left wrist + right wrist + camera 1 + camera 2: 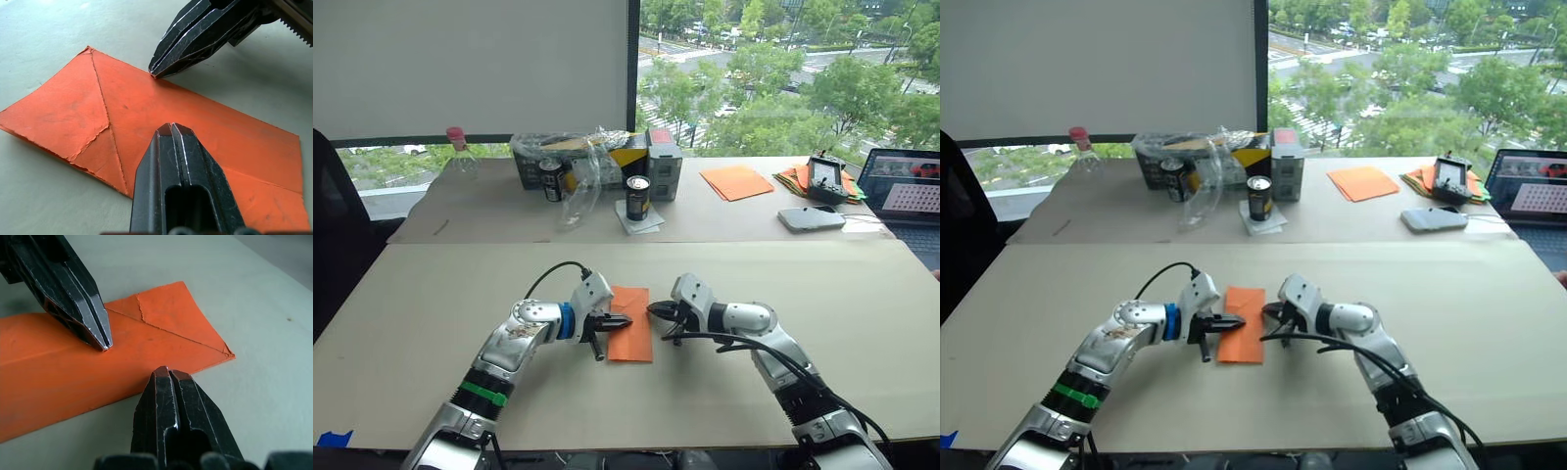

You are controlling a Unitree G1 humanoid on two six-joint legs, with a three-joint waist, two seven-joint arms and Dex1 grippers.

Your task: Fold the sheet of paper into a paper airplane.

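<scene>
The sheet of paper (631,343), bright orange, lies flat on the near table, folded into a narrow strip with creased triangular corner flaps (93,122) at its far end. My left gripper (625,320) comes in from the left, shut, its tip pressing on the middle of the strip (171,126). From the right, my right gripper (653,309) is also shut, and its tip touches the strip's right long edge (164,371). The two tips face each other a short distance apart across the paper.
On the far table stand two dark cans (637,197), a clear plastic bag with boxes (582,162), smooth orange sheets (736,181), a mixed-colour paper pile (793,179), a phone (811,218) and a laptop (906,196). A seam (460,243) separates the two tables.
</scene>
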